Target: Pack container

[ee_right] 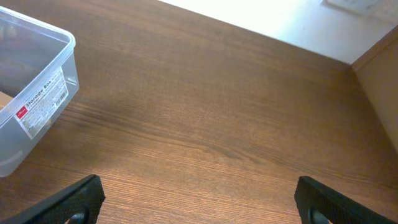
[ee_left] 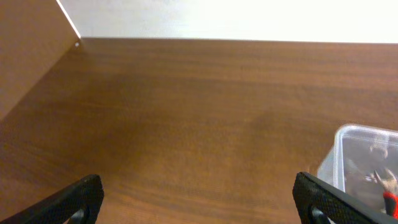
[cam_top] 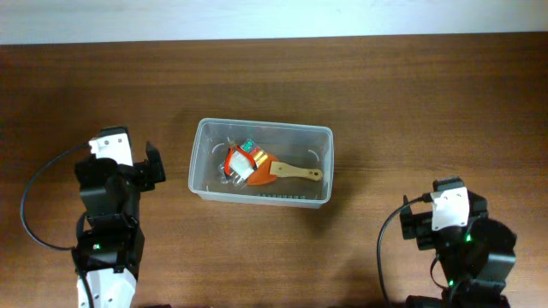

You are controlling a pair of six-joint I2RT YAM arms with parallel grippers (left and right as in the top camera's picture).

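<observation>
The clear plastic container (cam_top: 265, 126) sits near the middle of the brown wooden counter (cam_top: 402, 85). Its long sides run from 9 o'clock to 3 o'clock. Inside it lies a small orange and white tool (cam_top: 257, 171), and its wooden handle (cam_top: 300, 173) points to 3 o'clock. A little red and green packet (cam_top: 249, 149) lies right beside the tool, at 11 o'clock from it.

The left arm (cam_top: 111, 192) stands at 9 o'clock from the container and does not touch it. The right arm (cam_top: 454, 227) stands at 4 o'clock, farther off.

The left end effector (ee_left: 205, 205) is spread wide with nothing in it, above bare counter. The right end effector (ee_right: 199, 202) is spread wide too, and it holds nothing. Its camera shows a white label (ee_right: 43, 102) on the container that reads "Storage Box"
</observation>
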